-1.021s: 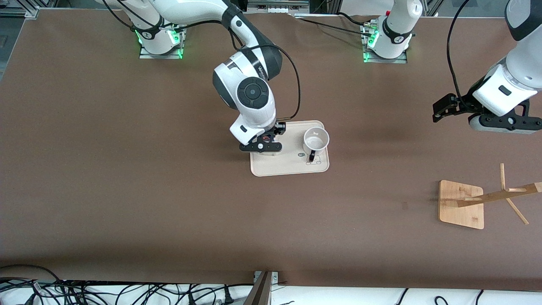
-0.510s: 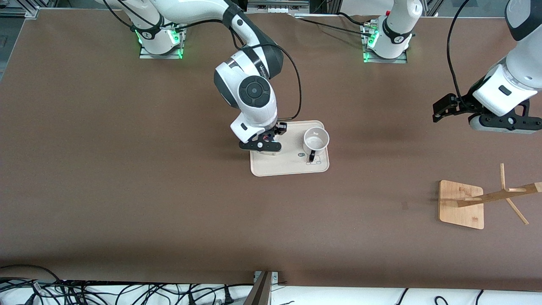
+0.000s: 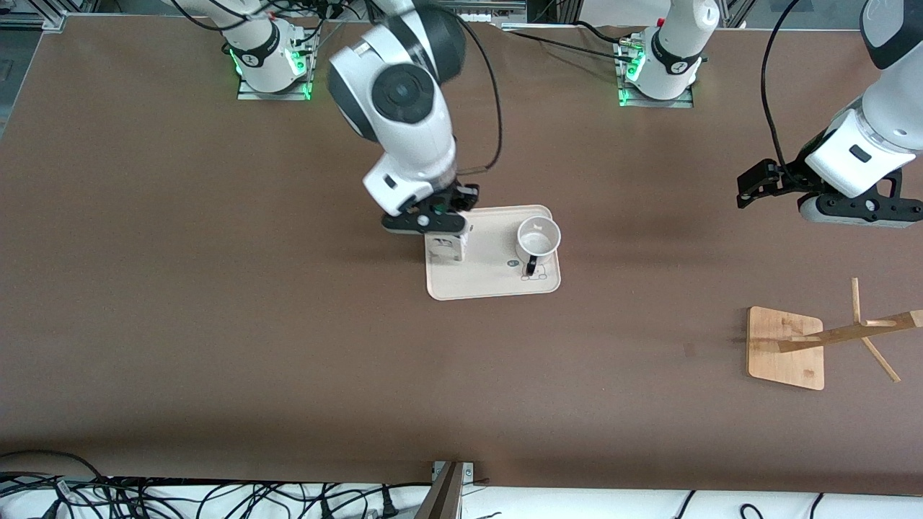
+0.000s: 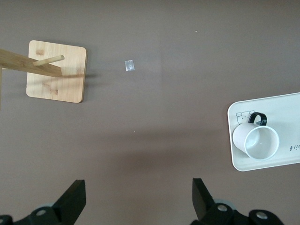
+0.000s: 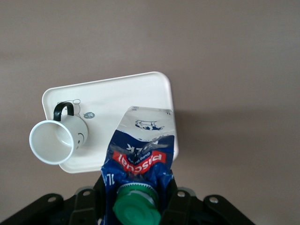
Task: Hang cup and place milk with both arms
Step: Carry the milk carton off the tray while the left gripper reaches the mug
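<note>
The milk (image 5: 140,159), a blue-and-white carton with a green cap and red lettering on its crumpled top that looks like "Pascual", hangs pinched in the right claw (image 3: 433,225) over the right-arm end of the cream tray (image 3: 490,287). The cup (image 3: 537,238) stands upright on the same tray, toward the left arm's end, its smiley face visible. The left claw (image 4: 138,201) waits, spread, over bare worktop (image 3: 288,346) near the wooden rack (image 3: 793,346).

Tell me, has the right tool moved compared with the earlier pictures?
Yes. The right tool, shut on the milk, has risen from the tray and shifted toward the right arm's base.
</note>
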`<action>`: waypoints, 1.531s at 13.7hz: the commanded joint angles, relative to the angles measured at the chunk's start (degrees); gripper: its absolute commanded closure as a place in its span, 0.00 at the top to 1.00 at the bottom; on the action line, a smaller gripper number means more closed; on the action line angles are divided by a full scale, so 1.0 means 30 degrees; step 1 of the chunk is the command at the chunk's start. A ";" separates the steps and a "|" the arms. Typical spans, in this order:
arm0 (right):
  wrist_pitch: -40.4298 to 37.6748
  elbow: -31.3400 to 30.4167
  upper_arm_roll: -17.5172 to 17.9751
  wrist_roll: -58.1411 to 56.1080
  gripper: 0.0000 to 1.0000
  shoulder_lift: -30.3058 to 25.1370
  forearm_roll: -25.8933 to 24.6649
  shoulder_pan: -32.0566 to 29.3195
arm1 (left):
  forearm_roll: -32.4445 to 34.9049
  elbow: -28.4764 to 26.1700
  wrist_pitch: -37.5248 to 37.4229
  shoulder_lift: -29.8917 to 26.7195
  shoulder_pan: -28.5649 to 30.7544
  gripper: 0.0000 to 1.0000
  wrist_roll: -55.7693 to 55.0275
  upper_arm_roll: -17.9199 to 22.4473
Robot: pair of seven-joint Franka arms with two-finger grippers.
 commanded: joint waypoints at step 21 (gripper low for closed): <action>0.1978 -1.2431 -0.0151 -1.5540 0.49 -0.5833 -0.1384 -1.1217 | -0.1665 0.1812 -0.0550 0.4085 -0.5834 1.00 -0.7160 -0.0672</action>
